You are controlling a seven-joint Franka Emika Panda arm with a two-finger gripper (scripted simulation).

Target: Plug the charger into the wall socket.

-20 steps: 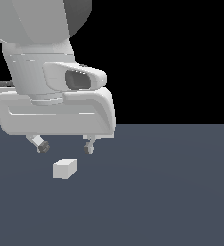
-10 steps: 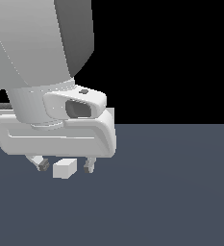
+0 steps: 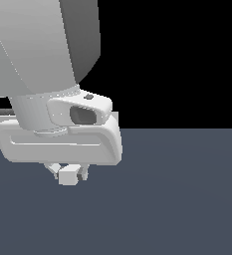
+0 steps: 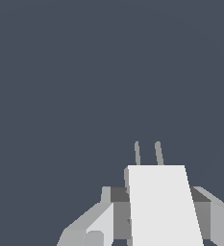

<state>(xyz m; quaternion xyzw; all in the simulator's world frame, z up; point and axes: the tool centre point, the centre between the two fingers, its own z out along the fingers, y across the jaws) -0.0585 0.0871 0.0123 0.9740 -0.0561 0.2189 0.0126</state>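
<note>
In the exterior view we are seeing the gripper (image 3: 68,172) closing around the charger (image 3: 67,176) just over the worktop (image 3: 177,199). In the wrist view the charger (image 4: 161,206) is sitting between the fingers (image 4: 101,218), its prongs (image 4: 147,153) pointing away

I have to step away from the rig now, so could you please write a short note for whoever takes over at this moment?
Gripper: lowered over the charger, fingers on either side of it; whether they are clamped cannot be told.
Charger: on the dark floor between the fingers; in the wrist view its two prongs point away from the camera.
Wall socket: mostly hidden behind the gripper in the exterior view, not in view in the wrist view.
Done: approach to the charger.
Left: confirm grasp, lift, move to the socket, plug in.
</note>
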